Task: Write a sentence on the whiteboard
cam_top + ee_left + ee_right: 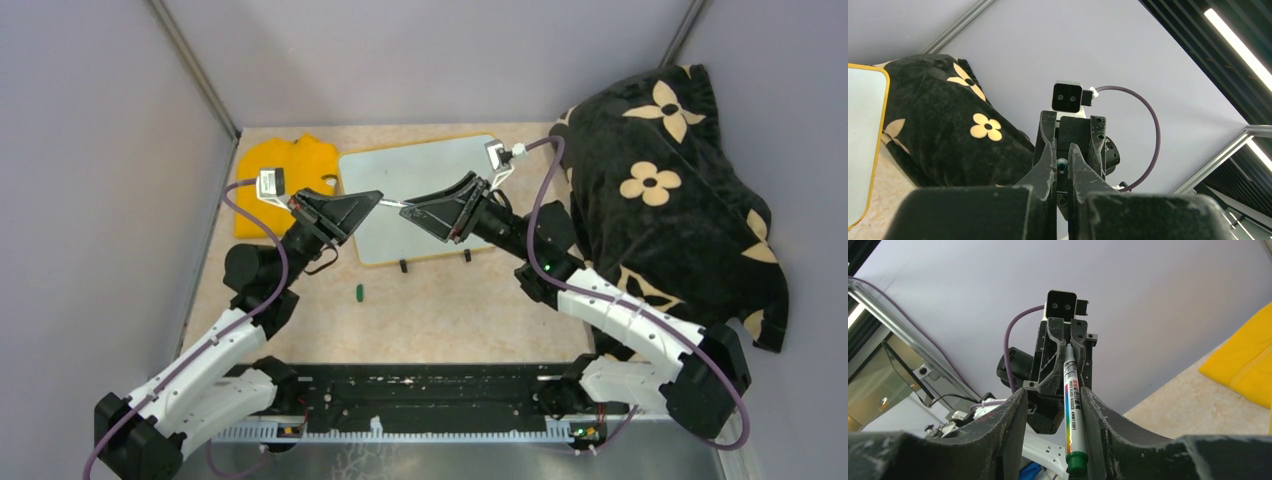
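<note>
The whiteboard (420,195) lies flat at the table's middle back; I see no green sentence on it. Its edge also shows in the left wrist view (860,140). Both grippers meet tip to tip above its left part. My left gripper (378,200) (1062,150) is shut on one end of a white marker (392,203) (1071,400), seen end-on as a green dot (1062,164). My right gripper (408,208) (1053,391) is open around the marker's other, green end (1077,462), which rests against one finger (1098,415).
A small green cap (358,292) lies on the table in front of the board. A folded yellow cloth (280,175) (1243,360) lies left of the board. A black flowered blanket (670,190) (948,140) is heaped at the right.
</note>
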Available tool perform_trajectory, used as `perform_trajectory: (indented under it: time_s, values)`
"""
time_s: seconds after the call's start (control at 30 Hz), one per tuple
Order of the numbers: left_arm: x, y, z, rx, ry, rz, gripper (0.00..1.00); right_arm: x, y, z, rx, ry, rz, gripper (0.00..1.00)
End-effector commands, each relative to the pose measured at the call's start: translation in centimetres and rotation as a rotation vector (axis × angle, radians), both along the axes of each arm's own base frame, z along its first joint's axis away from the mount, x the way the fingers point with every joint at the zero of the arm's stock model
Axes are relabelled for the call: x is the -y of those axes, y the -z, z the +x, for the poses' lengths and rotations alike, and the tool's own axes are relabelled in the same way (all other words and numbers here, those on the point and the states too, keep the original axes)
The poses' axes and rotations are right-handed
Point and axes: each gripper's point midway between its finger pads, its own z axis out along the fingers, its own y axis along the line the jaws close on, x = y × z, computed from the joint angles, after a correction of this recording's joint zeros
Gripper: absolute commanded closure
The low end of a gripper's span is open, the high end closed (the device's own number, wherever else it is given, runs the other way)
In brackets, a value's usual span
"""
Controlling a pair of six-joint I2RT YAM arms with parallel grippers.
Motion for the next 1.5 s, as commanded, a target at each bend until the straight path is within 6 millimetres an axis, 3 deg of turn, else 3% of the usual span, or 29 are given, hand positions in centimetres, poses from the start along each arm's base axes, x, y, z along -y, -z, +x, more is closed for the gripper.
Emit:
perform_trajectory:
  time_s: [0.0, 0.2, 0.6, 1.0, 1.47]
  values:
    - [0.0, -0.3, -0.1, 0.014, -0.006, -0.002, 1.0, 0.5, -3.0, -0.1, 0.044, 0.004, 0.061, 0.59]
    - [0.2, 0.0, 0.3, 0.007, -0.018, 0.028, 1.0, 0.2, -2.7, 0.2, 0.022, 0.007, 0.046, 0.66]
    - [0.2, 0.5, 0.4, 0.003, -0.028, 0.051, 1.0, 0.5, -2.1, 1.1, -0.013, 0.046, 0.045, 0.64]
    - [0.2, 0.8, 0.6, -0.007, -0.036, 0.059, 1.0, 0.4, -1.8, 1.0, -0.013, 0.031, 0.042, 0.73]
    - [-0.2, 1.4, 1.1, -0.059, -0.043, 0.011, 1.0, 0.6, -1.9, 1.2, -0.036, 0.025, 0.107, 0.71]
